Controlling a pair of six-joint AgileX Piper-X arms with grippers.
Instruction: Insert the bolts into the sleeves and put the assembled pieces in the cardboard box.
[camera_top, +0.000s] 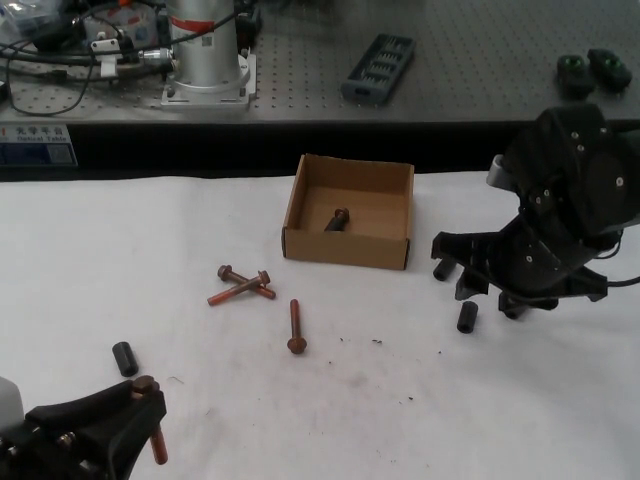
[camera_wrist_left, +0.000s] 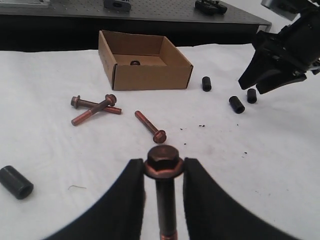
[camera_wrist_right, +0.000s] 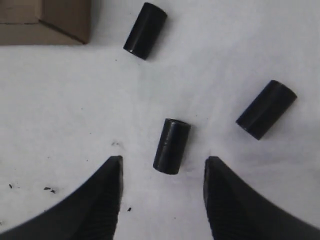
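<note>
My left gripper (camera_wrist_left: 164, 169) is shut on the head end of a copper bolt (camera_wrist_left: 163, 195), low at the near left of the bench (camera_top: 150, 415). My right gripper (camera_wrist_right: 163, 161) hangs open over a black sleeve (camera_wrist_right: 171, 146) lying between its fingertips; in the high view this sleeve (camera_top: 467, 317) is right of the cardboard box (camera_top: 348, 250). Two more sleeves (camera_wrist_right: 145, 23) (camera_wrist_right: 266, 109) lie close by. An assembled piece (camera_top: 337, 218) lies inside the box. Three loose bolts, two of them crossed (camera_top: 243, 285) and one alone (camera_top: 295, 326), lie in front of the box.
A lone black sleeve (camera_top: 124, 358) lies at the near left, close to my left gripper. Behind the white cloth runs a perforated metal bench with a metal post (camera_top: 205, 50) and a dark tray (camera_top: 379, 67).
</note>
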